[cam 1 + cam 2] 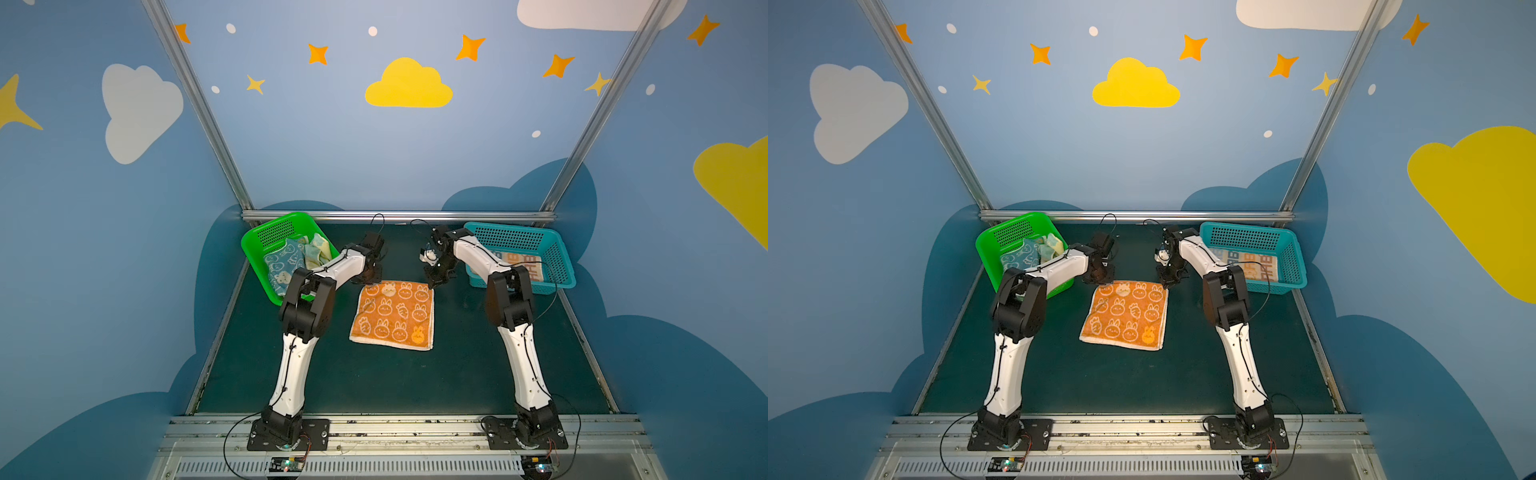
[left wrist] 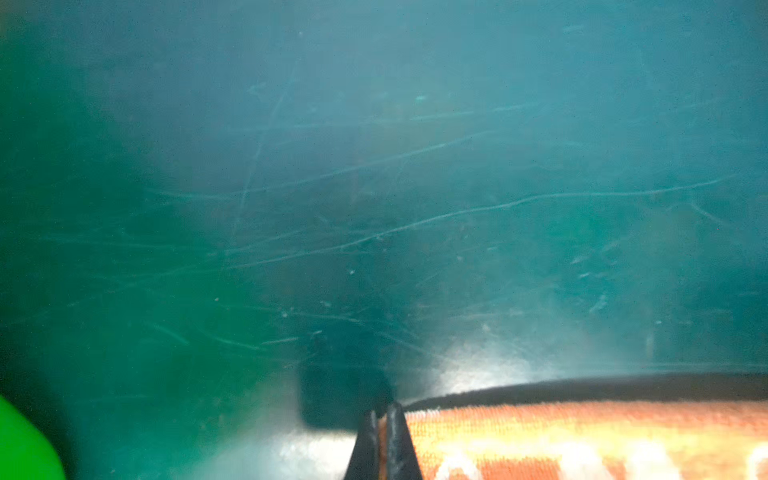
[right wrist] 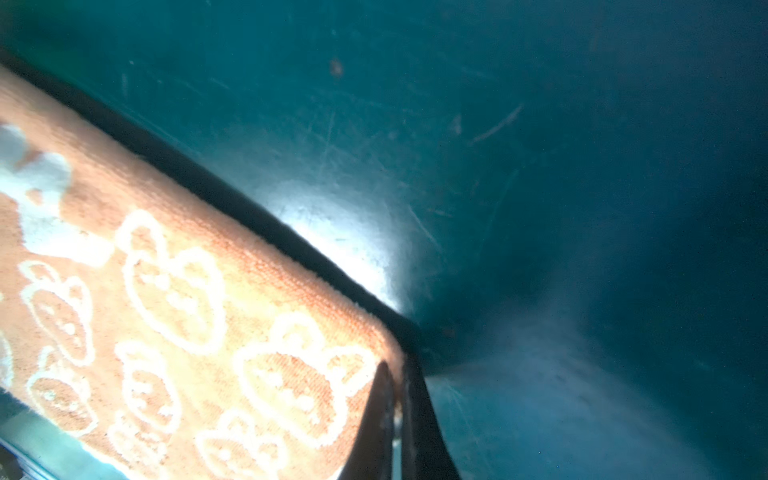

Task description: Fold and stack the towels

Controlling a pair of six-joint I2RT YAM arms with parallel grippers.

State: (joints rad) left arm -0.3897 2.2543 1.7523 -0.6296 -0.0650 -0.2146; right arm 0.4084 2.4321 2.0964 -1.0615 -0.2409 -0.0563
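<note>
Table [image 1: 374, 382]: dark green and scratched, bare on the far side of both tools.
Orange towel [image 1: 392, 316]: spread flat on the table with the rabbit and carrot print facing up. It runs from the two grippers toward the near side, and its far edge spans the gap between them. Both top views agree [image 1: 1125, 316].
Left gripper [image 1: 371, 281]: down at the towel's far corner on its own side. In the left wrist view [image 2: 384, 436] its fingers are pressed together, with the corner of the cloth nipped between them.
Right gripper [image 1: 434, 284]: down at the other far corner. In the right wrist view [image 3: 395, 415] it is closed tight on that corner.
Far edge: a dark shadow lies along it in both wrist views. I cannot tell whether it is clear of the table.
Green basket [image 1: 253, 241]: outboard of and just beyond the left gripper. It holds a crumpled blue towel [image 1: 282, 266] and a pale yellow towel [image 1: 318, 249].
Teal basket [image 1: 557, 257]: outboard of the right gripper, partly behind that arm. A folded towel [image 1: 528, 266] with block lettering lies flat inside.
</note>
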